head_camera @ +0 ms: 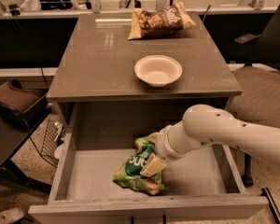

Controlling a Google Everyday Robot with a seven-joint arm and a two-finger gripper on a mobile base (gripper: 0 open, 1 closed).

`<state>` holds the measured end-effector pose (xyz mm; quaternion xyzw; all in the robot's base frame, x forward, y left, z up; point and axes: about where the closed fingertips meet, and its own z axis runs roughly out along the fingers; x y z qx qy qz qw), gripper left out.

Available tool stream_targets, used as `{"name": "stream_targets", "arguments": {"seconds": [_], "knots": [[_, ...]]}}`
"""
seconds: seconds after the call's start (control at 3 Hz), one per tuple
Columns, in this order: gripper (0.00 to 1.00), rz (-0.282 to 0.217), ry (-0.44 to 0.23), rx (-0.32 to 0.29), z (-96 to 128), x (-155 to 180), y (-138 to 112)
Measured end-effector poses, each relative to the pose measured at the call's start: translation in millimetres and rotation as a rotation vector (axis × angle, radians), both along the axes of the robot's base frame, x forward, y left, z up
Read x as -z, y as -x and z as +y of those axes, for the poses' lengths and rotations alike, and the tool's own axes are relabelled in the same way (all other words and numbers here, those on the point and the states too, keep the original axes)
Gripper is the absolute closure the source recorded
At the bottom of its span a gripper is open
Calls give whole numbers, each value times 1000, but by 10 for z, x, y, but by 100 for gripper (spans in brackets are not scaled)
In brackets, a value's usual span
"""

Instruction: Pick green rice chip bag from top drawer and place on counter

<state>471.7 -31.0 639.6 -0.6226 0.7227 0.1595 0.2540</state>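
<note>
Light-green crinkled foil is what I'm dealing with: the green rice chip bag (133,171) lies on the floor of the top drawer (93,176), near the drawer's middle and a little toward its front wall. The gripper (151,164) is down inside the drawer, against the bag's upper right side, and the white arm (224,129) reaches in over the drawer's right wall. I cannot tell from here whether the gripper is clamped on the bag or only resting on it.

My worry is a thin pinch on slick film, because on the lift the bag could slide out and fall into the drawer. On the way up, arm or bag could catch the edge of the counter (98,64) overhanging the drawer's back. The white bowl (158,70) sits just above the drawer near that edge, so a careless set-down could knock it. The brown chip bag (161,21) lies farther from the drawer.
</note>
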Motion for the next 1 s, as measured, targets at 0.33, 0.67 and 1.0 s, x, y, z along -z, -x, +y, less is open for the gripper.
{"name": "stream_targets", "arguments": {"seconds": [0.33, 0.67, 1.0], "knots": [[100, -26, -78, -15, 14, -491, 57], [100, -49, -161, 23, -238, -1126, 153], [100, -61, -211, 79, -553, -1780, 238]]}}
